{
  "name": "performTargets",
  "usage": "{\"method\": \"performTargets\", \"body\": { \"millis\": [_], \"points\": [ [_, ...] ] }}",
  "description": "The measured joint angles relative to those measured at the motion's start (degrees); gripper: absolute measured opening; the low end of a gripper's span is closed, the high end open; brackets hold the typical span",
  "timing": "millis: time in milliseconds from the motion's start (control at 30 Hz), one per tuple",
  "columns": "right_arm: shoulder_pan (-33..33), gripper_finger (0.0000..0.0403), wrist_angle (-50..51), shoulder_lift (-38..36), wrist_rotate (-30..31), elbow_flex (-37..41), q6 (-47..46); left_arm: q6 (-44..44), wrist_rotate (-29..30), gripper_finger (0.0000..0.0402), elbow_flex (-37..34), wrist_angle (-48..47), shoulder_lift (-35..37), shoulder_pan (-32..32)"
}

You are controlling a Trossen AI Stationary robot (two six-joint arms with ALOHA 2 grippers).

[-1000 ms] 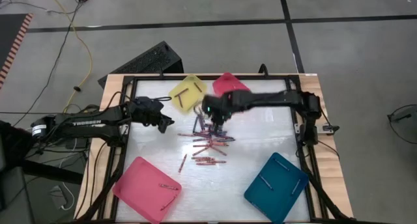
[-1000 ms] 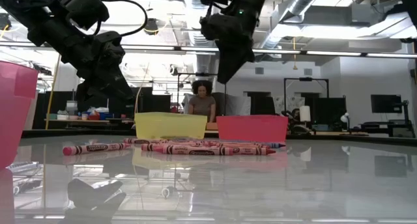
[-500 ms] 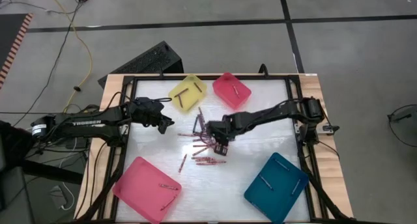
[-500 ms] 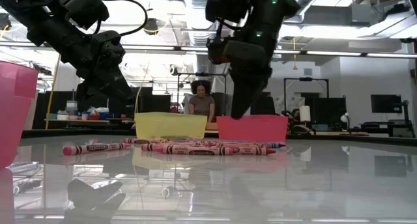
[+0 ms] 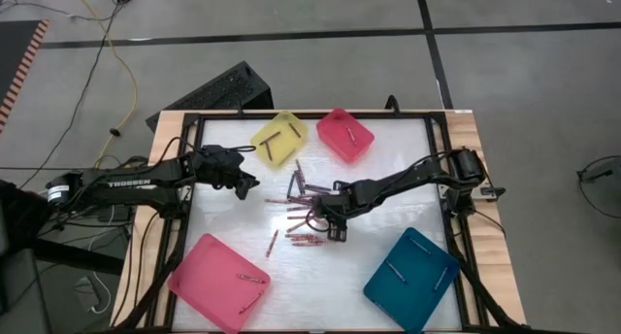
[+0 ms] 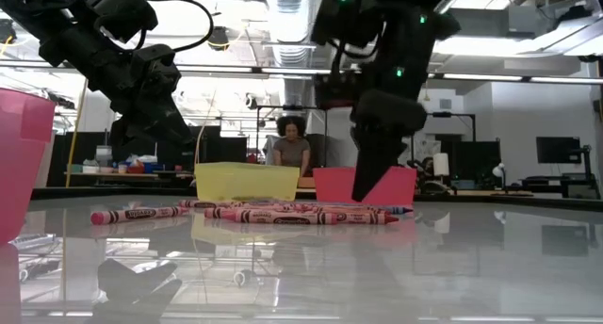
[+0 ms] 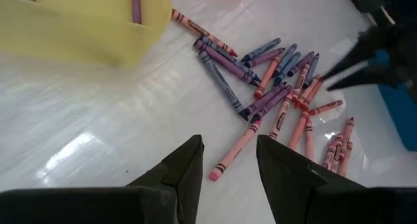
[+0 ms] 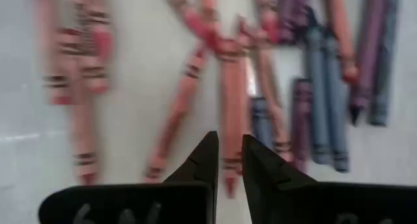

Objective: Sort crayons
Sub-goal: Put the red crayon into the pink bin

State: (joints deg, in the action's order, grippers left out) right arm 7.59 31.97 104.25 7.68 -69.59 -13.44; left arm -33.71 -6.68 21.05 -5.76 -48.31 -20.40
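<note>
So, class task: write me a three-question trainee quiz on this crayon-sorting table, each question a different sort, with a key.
1. True or false: the yellow tray is empty.
2. Multiple choice: the right gripper is over A) the teal tray, B) the loose crayons mid-table, C) the large pink tray.
3. Fill in: the left gripper waits nearest the ___ tray, its fingers apart and holding nothing.

Key: 1 false, a crayon lies in it. 2 B. 3 yellow.
</note>
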Motion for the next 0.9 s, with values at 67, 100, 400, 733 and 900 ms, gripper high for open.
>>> {"method": "performTargets", "body": {
  "millis": [67, 100, 400, 733, 900],
  "points": [
    [-0.3, 0.0062, -0.6, 0.0, 0.0, 0.6, -0.1, 0.0, 0.3, 0.0133, 0.0, 0.0, 0.0, 0.0],
    [-0.3, 0.0062, -1.1, 0.0, 0.0, 0.9, -0.1, 0.0, 0.5, 0.0133, 0.0, 0.0, 0.0, 0.0],
    [0.1, 0.0062, -4.3, 0.0, 0.0, 2.3, -0.2, -0.1, 1.1, 0.0133, 0.0, 0.0, 0.0, 0.0],
    [-0.1, 0.0062, -6.1, 0.0, 0.2, 4.9, -1.5, -0.9, 1.6, 0.0133, 0.0, 0.0, 0.0, 0.0],
    [-0.2, 0.0062, -5.7, 0.0, 0.0, 4.9, -1.6, -1.1, 2.4, 0.0133, 0.0, 0.0, 0.0, 0.0]
  ]
}}
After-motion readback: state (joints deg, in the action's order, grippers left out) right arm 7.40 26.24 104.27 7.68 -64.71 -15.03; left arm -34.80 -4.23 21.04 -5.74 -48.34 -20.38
